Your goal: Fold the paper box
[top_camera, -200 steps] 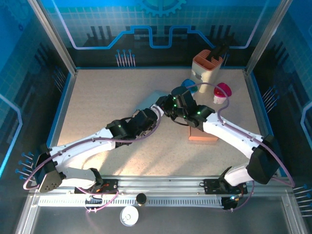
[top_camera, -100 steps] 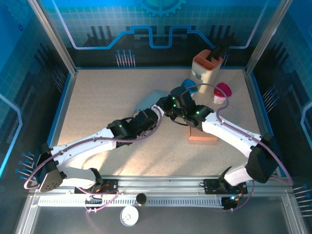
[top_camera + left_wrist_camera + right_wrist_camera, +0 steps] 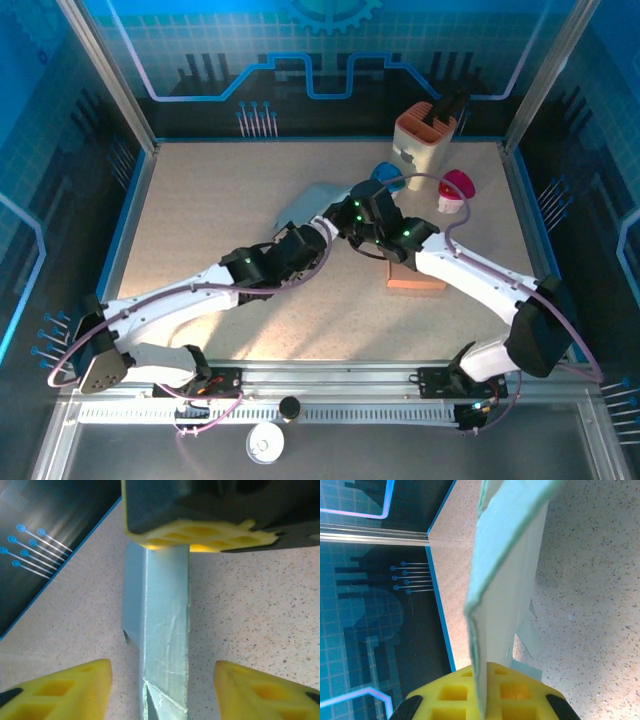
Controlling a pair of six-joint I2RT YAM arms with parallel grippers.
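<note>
Pinching the paper box (image 3: pixel 165 610), the right tool (image 3: pixel 485 682) has its yellow pads pressed together on one thin panel. That panel runs straight out ahead of the tool, standing on edge above the worktop (image 3: pixel 200 220). A small loose flap hangs just to the side of the pads.

Left tool (image 3: pixel 160 672) is spread. The box sits in the gap between its fingers (image 3: pixel 75 690), with clear space on both sides and nothing gripped. Directly ahead of it, the right tool's pads clamp the far end of the same strip, so the two tools face each other along the box.

The box looks part-folded: a long narrow shape with a raised crease down its length and a side wall dropping away left of the crease.

Probable reasons for this setup:
- The right pinch anchors the far end, so the card can't slide or spring flat.
- The left fingers straddle the crease, ready to close on it or shift to another spot.

Progress looks mid-way, with walls not yet squared up. The main risk is thin card buckling or tearing if the left tool closes off the crease.

An orange block (image 3: pixel 415 278) lies on the near side of the right tool, under its arm. A beige holder (image 3: pixel 425 140) stands well beyond it. Neither is involved.
</note>
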